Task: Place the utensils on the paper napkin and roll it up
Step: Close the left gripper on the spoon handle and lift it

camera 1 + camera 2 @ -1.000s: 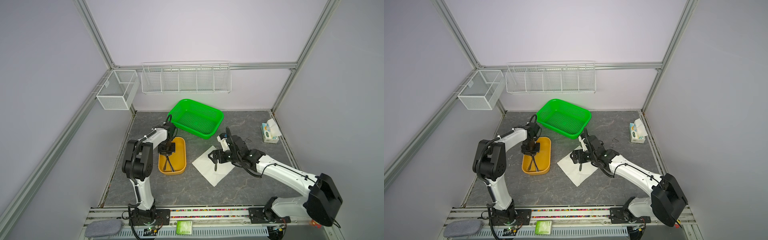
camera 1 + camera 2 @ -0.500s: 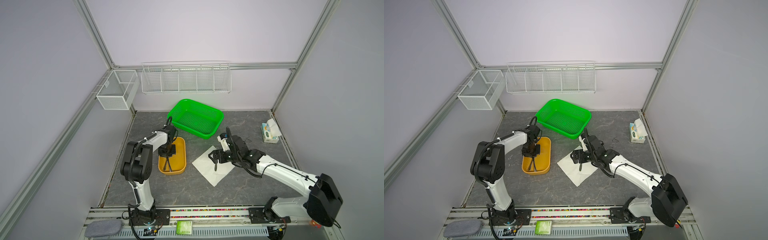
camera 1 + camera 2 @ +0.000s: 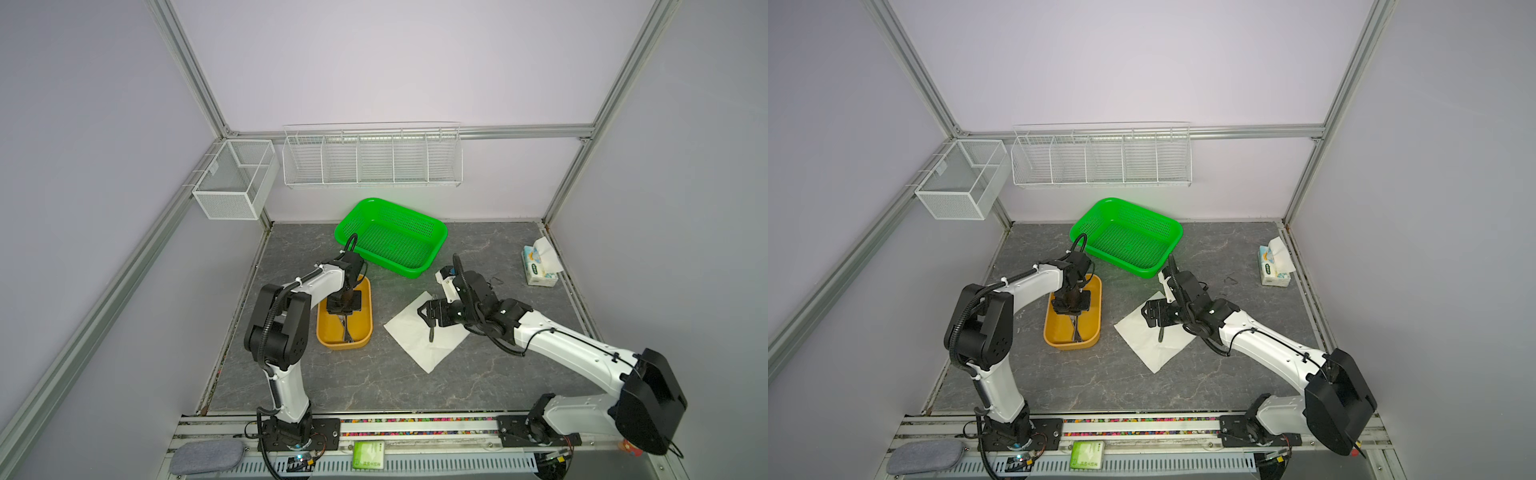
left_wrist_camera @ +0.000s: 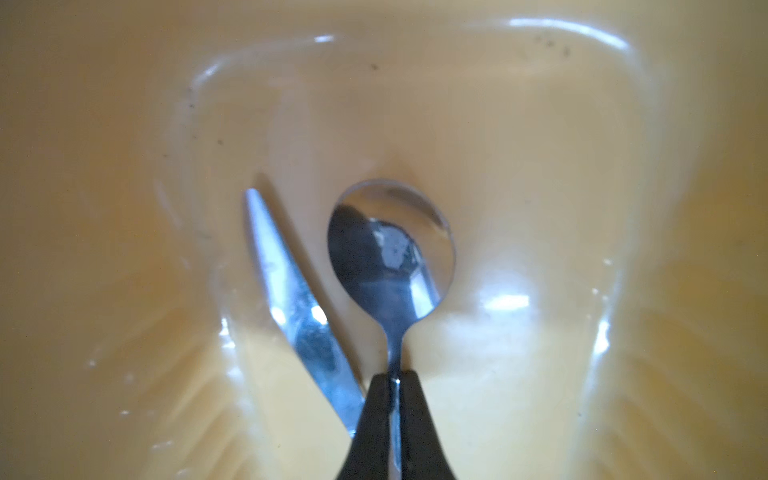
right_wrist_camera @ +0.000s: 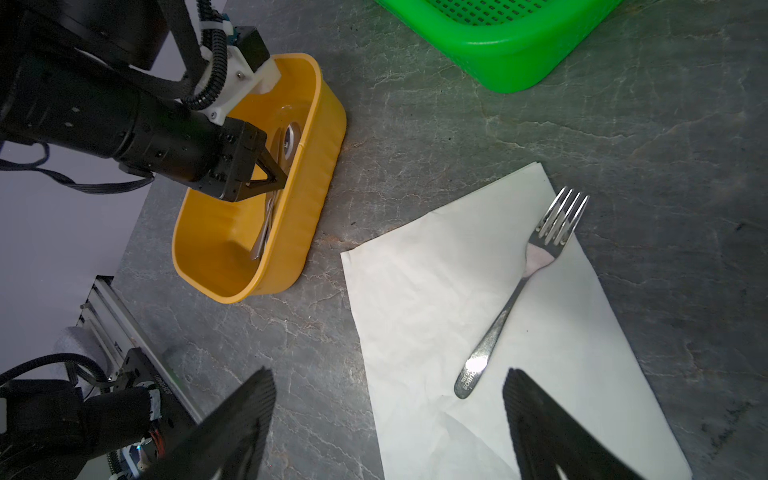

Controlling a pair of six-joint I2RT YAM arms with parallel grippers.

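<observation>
Three utensils are in view, split between two places. One fork (image 5: 519, 291) lies flat on the single white paper napkin (image 5: 424, 299), its tines toward the green perforated basket (image 5: 511, 62) and its handle running diagonally across the sheet. The tines reach the napkin's edge. The napkin is spread open on the grey marbled tabletop (image 5: 415, 124), between the basket and the front rail in both top views.

The other two utensils, one spoon (image 4: 390, 249) and one knife (image 4: 299, 311), lie in the yellow plastic tub (image 5: 303, 208), just beside the napkin. They lie side by side, both pointing the same way, the knife's blade angled away from the spoon's bowl.

The left gripper (image 4: 394, 380) reaches down into the tub, its two dark fingers pinched tight on the spoon's thin neck (the metal shows as a sliver between them). The knife's blade passes behind one finger.

The right gripper (image 5: 388, 374) hovers above the napkin with its jaws spread wide and nothing between them. The fork's handle end lies below the gap.

One blue-and-white tissue pack (image 3: 538, 266) sits well apart, near the right edge of the table.
</observation>
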